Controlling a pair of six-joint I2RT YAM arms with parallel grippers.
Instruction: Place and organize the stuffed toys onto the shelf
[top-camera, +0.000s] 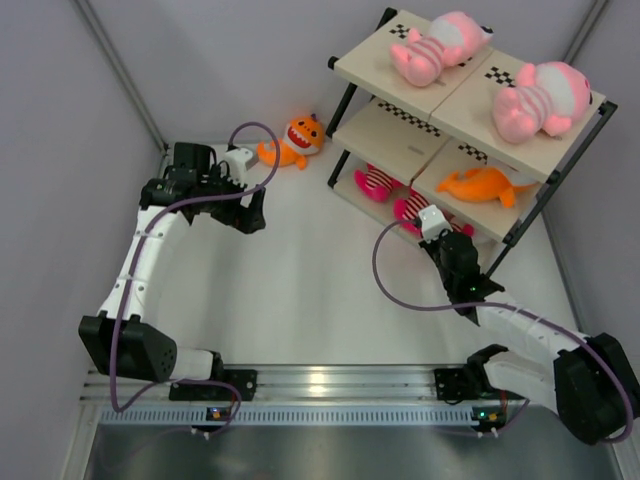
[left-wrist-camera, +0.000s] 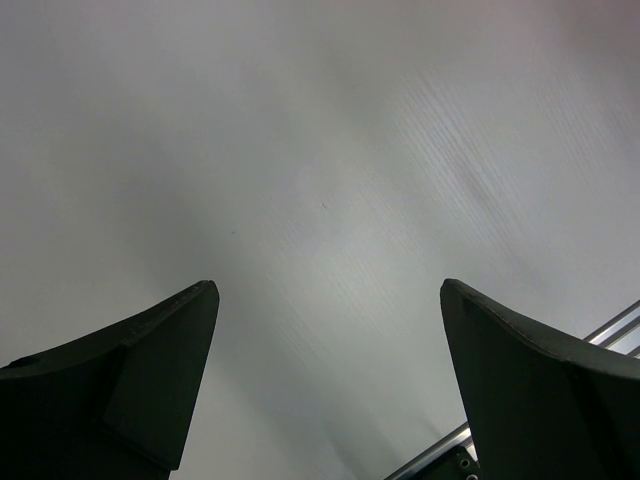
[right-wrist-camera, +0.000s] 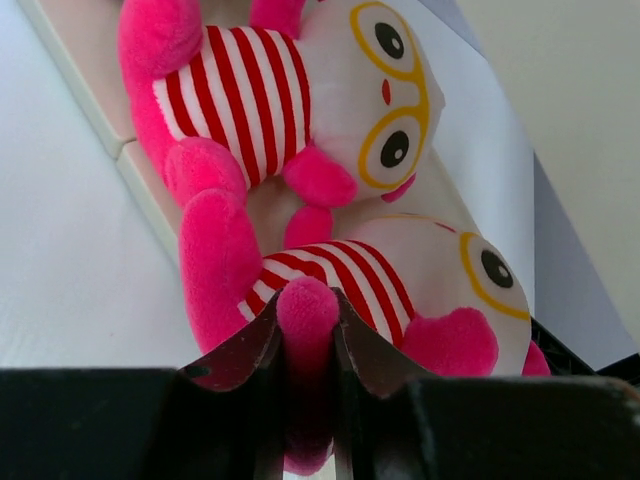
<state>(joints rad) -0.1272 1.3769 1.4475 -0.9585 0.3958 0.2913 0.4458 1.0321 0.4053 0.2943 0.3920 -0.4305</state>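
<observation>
we see the right gripper (right-wrist-camera: 308, 300) clenched on a round pink limb of the nearer hot-pink striped toy (right-wrist-camera: 400, 265), which lies on the bottom tier of the shelf (top-camera: 385, 125). just behind it, touching, is a second hot-pink striped toy (right-wrist-camera: 250, 100) with yellow-ringed eyes, on the same tier. in the top view the right arm reaches from its base to that low tier.

the left gripper (left-wrist-camera: 330, 290) is released, with its jaws spread wide and only the bare white surface (top-camera: 320, 290) between them. it sits well apart from the shelf, near the left wall.

an orange toothy toy (top-camera: 295, 140) rests on the surface near the back wall, just left of the shelf. another orange toy (top-camera: 485, 185) lies on the middle tier, and two pale pink toys (top-camera: 435, 45) lie side by side on the top tier.
</observation>
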